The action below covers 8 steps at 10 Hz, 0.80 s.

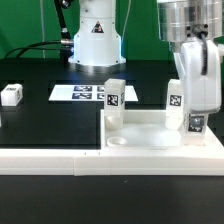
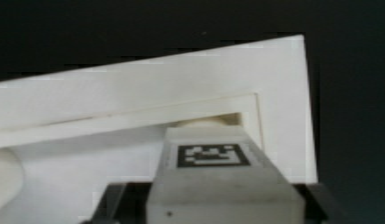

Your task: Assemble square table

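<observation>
The square table's white slab (image 1: 150,138) lies flat at the exterior view's right, against a long white rail. One tagged white leg (image 1: 114,96) stands upright at the slab's left corner. Another leg (image 1: 175,99) stands further right, partly hidden by the arm. My gripper (image 1: 197,116) is shut on a third leg (image 1: 197,124), held upright over the slab's right corner. I cannot tell whether its lower end touches the slab. In the wrist view this leg (image 2: 210,160) fills the space between the dark fingers (image 2: 118,203) of my gripper (image 2: 215,205), with the slab (image 2: 100,110) beneath it.
A loose tagged leg (image 1: 11,95) lies on the black table at the exterior view's far left. The marker board (image 1: 82,93) lies behind the slab, near the robot base (image 1: 97,40). The L-shaped rail (image 1: 60,155) runs along the front.
</observation>
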Motion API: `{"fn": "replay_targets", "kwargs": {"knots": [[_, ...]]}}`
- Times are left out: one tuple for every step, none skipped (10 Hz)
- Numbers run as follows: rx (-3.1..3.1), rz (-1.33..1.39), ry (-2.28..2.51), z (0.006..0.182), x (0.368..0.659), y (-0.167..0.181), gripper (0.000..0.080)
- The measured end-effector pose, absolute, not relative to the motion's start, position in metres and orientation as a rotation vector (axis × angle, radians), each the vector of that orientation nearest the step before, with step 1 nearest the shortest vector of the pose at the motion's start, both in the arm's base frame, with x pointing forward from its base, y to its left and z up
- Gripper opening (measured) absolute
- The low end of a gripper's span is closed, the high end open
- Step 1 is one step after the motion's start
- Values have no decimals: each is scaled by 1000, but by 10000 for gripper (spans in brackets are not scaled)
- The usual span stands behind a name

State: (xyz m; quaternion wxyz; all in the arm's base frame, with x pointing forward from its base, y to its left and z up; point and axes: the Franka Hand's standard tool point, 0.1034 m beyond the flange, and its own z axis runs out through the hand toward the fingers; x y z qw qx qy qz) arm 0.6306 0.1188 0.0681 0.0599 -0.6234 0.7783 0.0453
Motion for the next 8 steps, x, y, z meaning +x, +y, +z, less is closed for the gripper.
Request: {"fn": "replay_targets", "kwargs": {"knots": [[-1835,140,2400,67,630,119,288],[-1839,139,2398,67,630,118,288],[-1864,137,2378,67,630,119,444],[-1892,131,2351,68,631,118,444],[-2040,75,2196,70,635,117,570],[-2257,37,1973,66,627,125,570],[-2391,25,1810,64,625,130,634],[-2411,18,1783,64,627,125,647]]}}
